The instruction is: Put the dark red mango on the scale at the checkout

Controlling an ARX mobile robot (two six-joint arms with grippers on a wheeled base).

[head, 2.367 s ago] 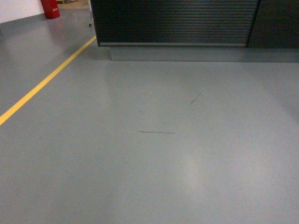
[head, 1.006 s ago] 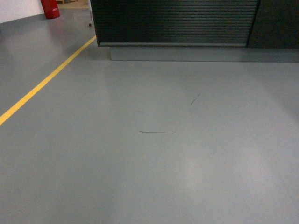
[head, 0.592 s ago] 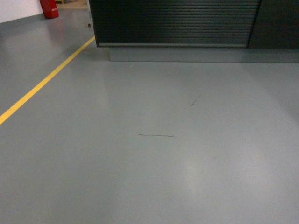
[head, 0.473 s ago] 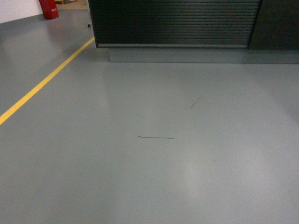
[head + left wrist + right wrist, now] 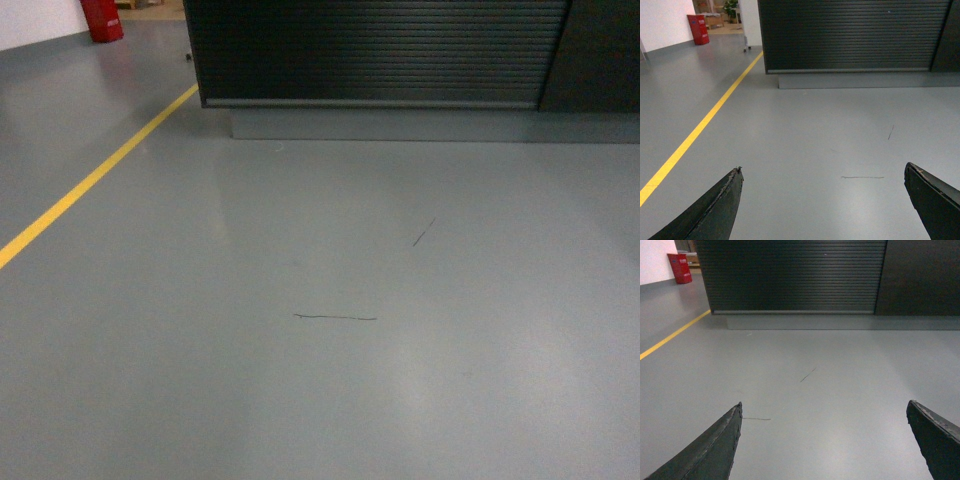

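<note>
In the left wrist view the left gripper (image 5: 822, 202) is seen with its 2 black fingers (image 5: 715, 210) spread wide apart at the lower corners, nothing being held between them; only bare grey floor (image 5: 805, 135) is framed in the gap; in the right wrist view the right gripper (image 5: 825, 442) is likewise seen parted, its 2 dark fingers (image 5: 710, 450) set far from each other with nothing clamped; neither gripper is caught by the head view. Beyond the fingers, 2 thin dark scuff marks are seen on the floor: a level one (image 5: 335, 317) nearer the robot and a short slanted one (image 5: 423, 233) farther off and to the right. A yellow line (image 5: 90, 180) is painted on the floor, running diagonally from the lower left up toward the left corner of the checkout (image 5: 370, 50); the checkout is seen across the top of every view as a black, horizontally ribbed front panel set on a plain grey plinth (image 5: 400, 124), well apart from both grippers; a smooth dark panel (image 5: 920, 277) adjoins the ribbed front on its right. A red object (image 5: 102, 18) stands against a white wall (image 5: 35, 18) at the far left. The counter top is cut off by the frame in all 3 views, so the dark red mango and the scale cannot be located.
</note>
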